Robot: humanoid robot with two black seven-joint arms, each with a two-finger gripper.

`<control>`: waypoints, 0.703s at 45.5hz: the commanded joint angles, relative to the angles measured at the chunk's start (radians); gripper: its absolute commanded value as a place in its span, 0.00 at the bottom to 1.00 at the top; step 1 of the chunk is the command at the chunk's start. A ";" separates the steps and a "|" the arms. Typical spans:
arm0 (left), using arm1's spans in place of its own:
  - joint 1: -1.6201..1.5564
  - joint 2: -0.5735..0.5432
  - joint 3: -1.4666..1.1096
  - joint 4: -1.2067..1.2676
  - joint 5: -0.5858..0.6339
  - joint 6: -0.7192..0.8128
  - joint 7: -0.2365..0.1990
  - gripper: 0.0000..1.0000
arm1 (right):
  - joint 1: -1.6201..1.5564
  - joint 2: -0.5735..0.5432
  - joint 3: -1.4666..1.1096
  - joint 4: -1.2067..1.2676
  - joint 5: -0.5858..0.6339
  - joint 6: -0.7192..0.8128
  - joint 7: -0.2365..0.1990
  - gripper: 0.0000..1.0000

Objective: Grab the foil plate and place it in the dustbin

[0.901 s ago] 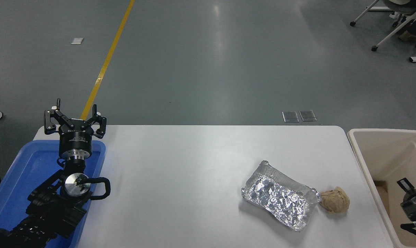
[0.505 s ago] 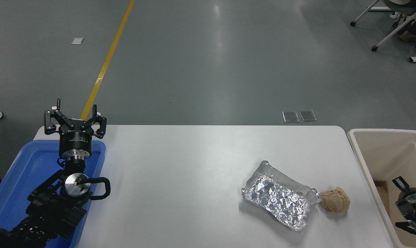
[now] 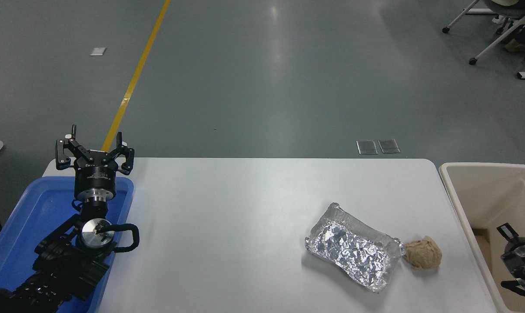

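Note:
The foil plate (image 3: 353, 248) lies flat on the white table (image 3: 245, 217) at the right, shiny, crinkled and tilted diagonally. The beige dustbin (image 3: 471, 191) stands just past the table's right edge. My right gripper (image 3: 521, 261) is low at the picture's right edge, over the inside of the dustbin and apart from the plate; it is mostly cut off. My left gripper (image 3: 95, 150) is open and empty, parked upright over the blue tray at the lower left.
A crumpled brown paper ball (image 3: 424, 253) touches the foil plate's right end. A shallow blue tray (image 3: 36, 208) sits at the table's left edge under the left arm. Office chair legs (image 3: 497, 30) stand on the grey floor at the far right.
My right gripper has shifted slightly to the left inside the dustbin area. The foil plate, the paper ball and the left arm have not moved.

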 commanded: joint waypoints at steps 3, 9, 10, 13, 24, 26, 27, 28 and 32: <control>0.002 0.000 0.001 0.000 0.000 -0.002 -0.001 0.99 | 0.183 -0.102 0.005 0.191 0.003 -0.009 0.001 0.92; 0.001 0.000 0.001 0.000 0.000 -0.002 0.000 0.99 | 0.354 -0.239 -0.040 0.474 -0.020 -0.008 -0.001 0.96; 0.001 0.000 0.001 0.000 0.002 -0.002 0.000 0.99 | 0.383 -0.259 -0.059 0.515 -0.018 -0.005 -0.001 1.00; 0.001 0.000 0.001 -0.002 0.002 -0.002 0.000 0.99 | 0.479 -0.291 -0.145 0.633 -0.017 0.003 -0.001 1.00; 0.001 0.000 0.001 -0.002 0.003 -0.002 0.002 0.99 | 0.935 -0.285 -0.555 1.089 -0.018 0.040 0.002 1.00; 0.001 0.000 0.001 -0.002 0.003 -0.002 0.002 0.99 | 1.025 -0.285 -0.583 1.179 -0.018 0.064 0.002 1.00; 0.001 0.000 0.001 -0.002 0.003 -0.002 0.002 0.99 | 1.067 -0.285 -0.593 1.219 -0.018 0.078 0.002 1.00; 0.001 0.000 0.001 -0.002 0.003 -0.002 0.002 0.99 | 1.111 -0.285 -0.604 1.256 -0.018 0.100 0.002 1.00; 0.001 0.000 0.001 -0.002 0.003 -0.002 0.002 0.99 | 1.272 -0.287 -0.638 1.379 -0.017 0.195 0.001 1.00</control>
